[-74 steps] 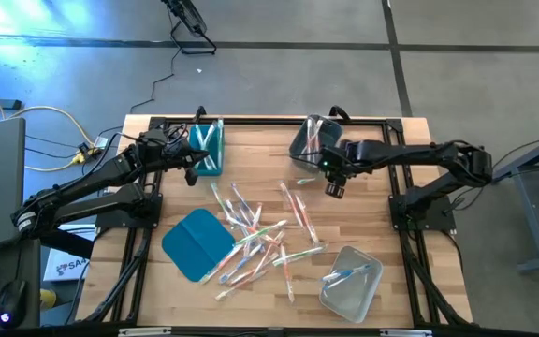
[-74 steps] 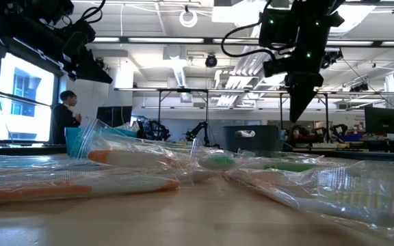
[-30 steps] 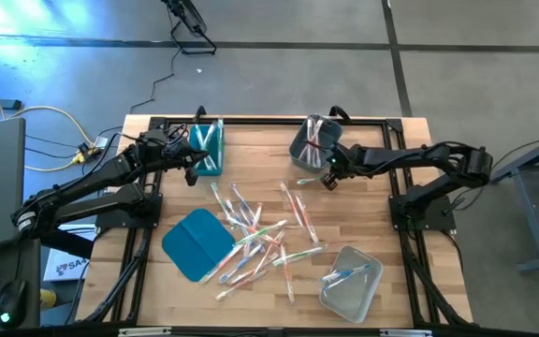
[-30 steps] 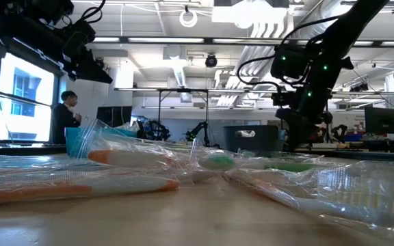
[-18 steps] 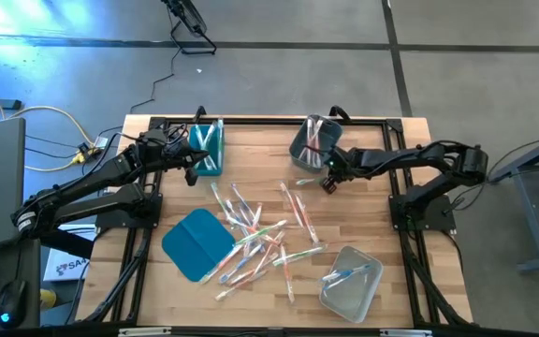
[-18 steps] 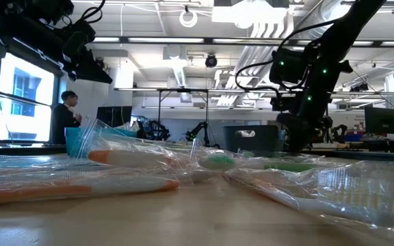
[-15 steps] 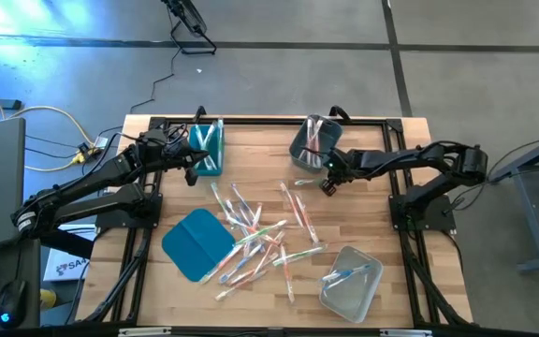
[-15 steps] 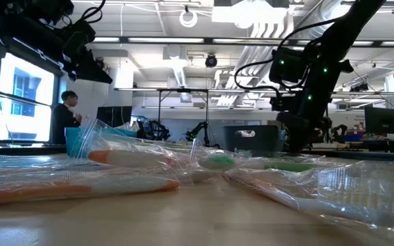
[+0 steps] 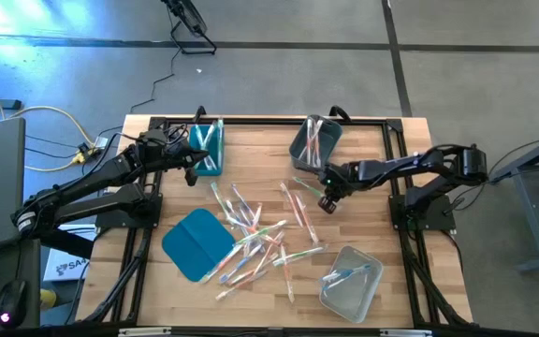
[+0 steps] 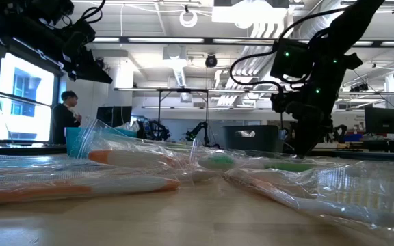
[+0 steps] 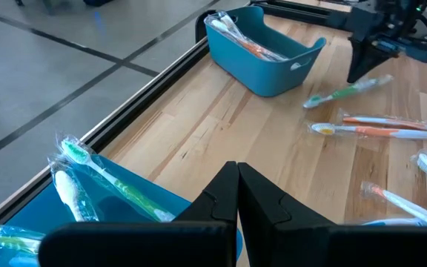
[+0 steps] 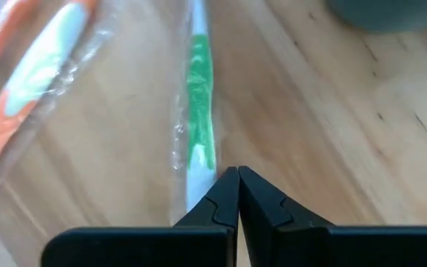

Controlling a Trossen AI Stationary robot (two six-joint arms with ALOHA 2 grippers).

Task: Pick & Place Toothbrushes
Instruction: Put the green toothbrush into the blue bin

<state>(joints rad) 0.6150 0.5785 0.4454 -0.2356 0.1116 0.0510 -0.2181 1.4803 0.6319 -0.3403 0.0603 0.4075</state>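
Two dark arms reach over the wooden counter (image 9: 363, 225) from either side. At its far edge sit a teal bin (image 9: 208, 148) on the left and a grey bin (image 9: 309, 145) toward the right, both with toothbrushes inside; a clear bin (image 9: 349, 281) near the front right corner holds a few more. A flat teal lid (image 9: 195, 243) lies left of centre. Most of the toothbrushes (image 9: 255, 234) are scattered loose in their wrappers across the middle of the counter, between the lid and the clear bin. The right end effector (image 9: 327, 203), fingers pressed together, hangs low just in front of the grey bin, right above a green toothbrush (image 12: 199, 141) lying apart from the pile. The left end effector (image 9: 191, 174) waits beside the teal bin, its fingers together as well, holding nothing. A person (image 10: 66, 117) stands far back in the room.
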